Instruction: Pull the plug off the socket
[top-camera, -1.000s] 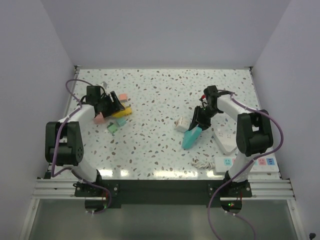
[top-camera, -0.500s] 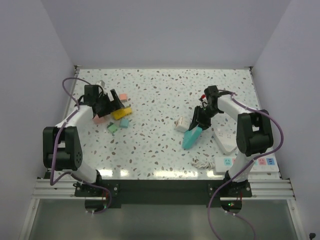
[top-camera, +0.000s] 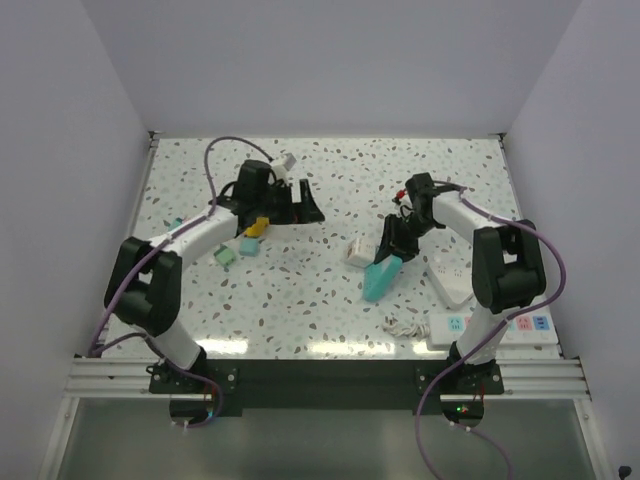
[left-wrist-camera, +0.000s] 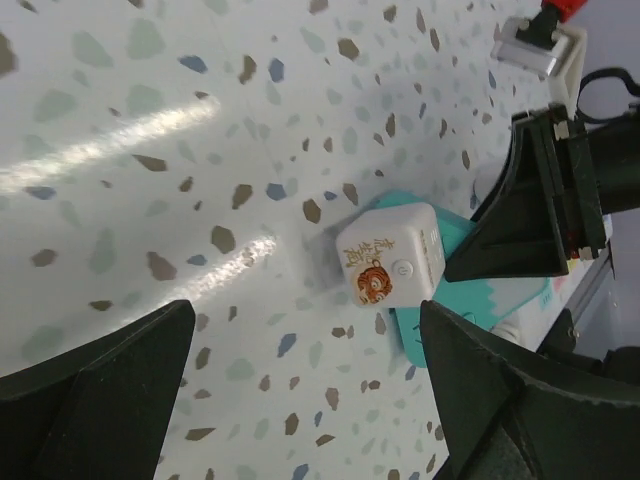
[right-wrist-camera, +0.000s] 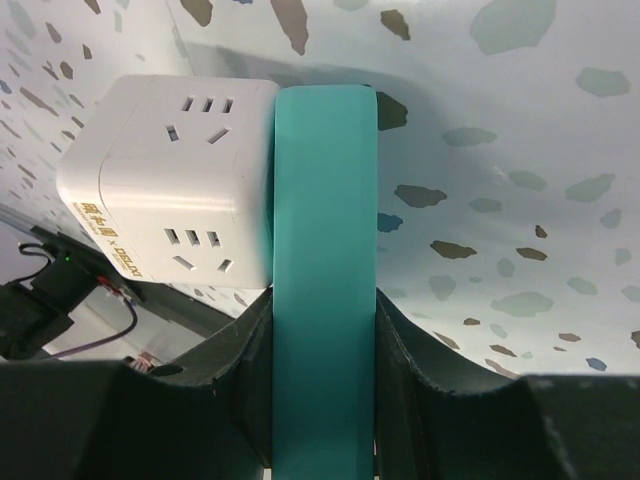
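The socket is a white cube (top-camera: 360, 251) with a tiger sticker (left-wrist-camera: 392, 255), lying on the speckled table right of centre. A flat teal plug (top-camera: 380, 278) sits against the cube's side (right-wrist-camera: 170, 210). My right gripper (top-camera: 395, 240) is shut on the teal plug (right-wrist-camera: 325, 300), one finger pressed on each flat face. My left gripper (top-camera: 300, 205) hovers left of the cube, a gap away, open wide with nothing between its fingers (left-wrist-camera: 90, 400). In the left wrist view the cube lies ahead, with the teal plug (left-wrist-camera: 470, 290) and the right gripper (left-wrist-camera: 540, 200) behind it.
Several coloured blocks (top-camera: 250, 235) lie under the left arm. White power strips (top-camera: 450, 275) (top-camera: 490, 325) and a coiled white cable (top-camera: 400, 325) lie at the right front. Walls close the table on three sides.
My left arm has swung right, away from the coloured blocks toward the cube, and its jaws have opened wide. The right gripper keeps its grip and has barely moved.
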